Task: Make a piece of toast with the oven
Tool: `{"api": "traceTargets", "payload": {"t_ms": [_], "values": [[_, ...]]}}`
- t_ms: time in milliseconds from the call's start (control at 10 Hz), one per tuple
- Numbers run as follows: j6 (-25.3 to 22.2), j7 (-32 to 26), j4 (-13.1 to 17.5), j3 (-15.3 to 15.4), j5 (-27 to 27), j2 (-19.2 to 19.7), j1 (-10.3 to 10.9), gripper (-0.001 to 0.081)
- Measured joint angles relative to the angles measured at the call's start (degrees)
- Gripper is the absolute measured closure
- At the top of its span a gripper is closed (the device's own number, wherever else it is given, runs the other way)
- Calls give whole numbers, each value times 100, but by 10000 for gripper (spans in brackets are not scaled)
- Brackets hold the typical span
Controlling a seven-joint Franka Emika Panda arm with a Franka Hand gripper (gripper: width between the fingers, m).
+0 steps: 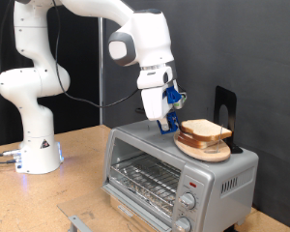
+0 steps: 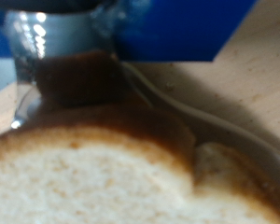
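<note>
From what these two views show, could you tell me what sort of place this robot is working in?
Probably a robotics lab bench staged as a kitchen: a small silver metal toaster oven sits on a plain wooden table against a black backdrop, a stack of tan bread slices lies on top, and the gripper grips it by the edge.

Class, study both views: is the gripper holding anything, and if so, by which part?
Bread is shown held, by its edge. The gripper hangs at the edge of the stack of bread slices on top of the oven.

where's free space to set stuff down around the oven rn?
Bare tabletop between the robot base and the oven. On the oven roof, its exterior-view-left part is bare. Its right part is crowded: bread slices on a wooden board, gripper beside it, black stand behind.
</note>
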Motion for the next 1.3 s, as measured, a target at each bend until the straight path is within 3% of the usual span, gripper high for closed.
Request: {"api": "traceTargets", "payload": {"t_ms": [500,1000,1300], "values": [[819,-232,-254,-1,65,22,0,405],[924,-260,-413,-6,207,-54,0,405],[900,-811,-487,-31,784,-99,-1,405]]}}
